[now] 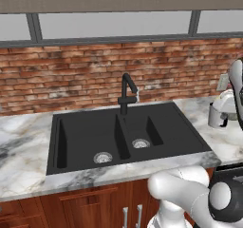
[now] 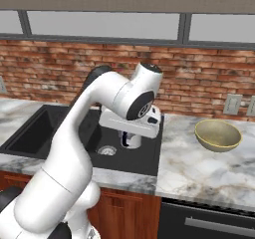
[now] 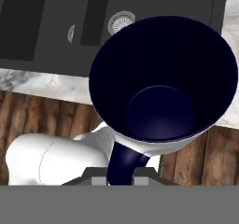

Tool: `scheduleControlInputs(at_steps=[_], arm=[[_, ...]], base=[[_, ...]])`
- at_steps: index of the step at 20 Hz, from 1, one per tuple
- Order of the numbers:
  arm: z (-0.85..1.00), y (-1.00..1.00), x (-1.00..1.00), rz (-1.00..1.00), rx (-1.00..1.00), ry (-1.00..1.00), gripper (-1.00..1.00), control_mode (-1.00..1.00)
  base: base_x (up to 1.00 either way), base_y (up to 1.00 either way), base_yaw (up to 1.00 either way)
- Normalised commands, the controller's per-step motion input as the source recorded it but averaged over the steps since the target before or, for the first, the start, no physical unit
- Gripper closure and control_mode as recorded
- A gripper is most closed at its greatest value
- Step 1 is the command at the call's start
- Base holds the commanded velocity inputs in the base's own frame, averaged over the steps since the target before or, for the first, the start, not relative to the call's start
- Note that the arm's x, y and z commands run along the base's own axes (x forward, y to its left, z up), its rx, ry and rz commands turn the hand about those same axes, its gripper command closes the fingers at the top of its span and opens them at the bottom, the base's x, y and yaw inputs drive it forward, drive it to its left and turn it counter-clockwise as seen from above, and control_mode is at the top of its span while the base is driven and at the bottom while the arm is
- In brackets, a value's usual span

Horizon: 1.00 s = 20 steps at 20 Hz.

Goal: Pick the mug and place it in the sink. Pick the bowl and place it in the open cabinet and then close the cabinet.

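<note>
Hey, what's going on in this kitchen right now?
The robot arm has the mug in its end effector, shut on the dark handle, and carries it near the right edge of the black sink. The mug is not yet in a basin. The bowl sits untouched on the marble counter to the right of the sink.

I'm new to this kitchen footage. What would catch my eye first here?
The mug, its dark inside gaping in the hand view, is held by its dark handle in the shut gripper above the black sink. To the right, the olive bowl sits on the marble counter, before a red brick wall.
</note>
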Motion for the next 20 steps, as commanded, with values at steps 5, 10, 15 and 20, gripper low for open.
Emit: scheduleControlInputs(at_steps=[5, 10, 15, 20], arm=[[0.1, 0.4, 0.0, -0.08, -0.01, -0.01, 1.0, 1.0], [0.0, 0.0, 0.0, 0.0, 0.0, 0.0, 1.0, 1.0], [0.0, 0.0, 0.0, 0.0, 0.0, 0.0, 1.0, 1.0], [0.0, 0.0, 0.0, 0.0, 0.0, 0.0, 1.0, 1.0]], base=[[-0.05, 0.6, -0.13], [-0.01, 1.0, -0.23], [0.19, 0.94, -0.16], [0.93, 0.22, 0.03]])
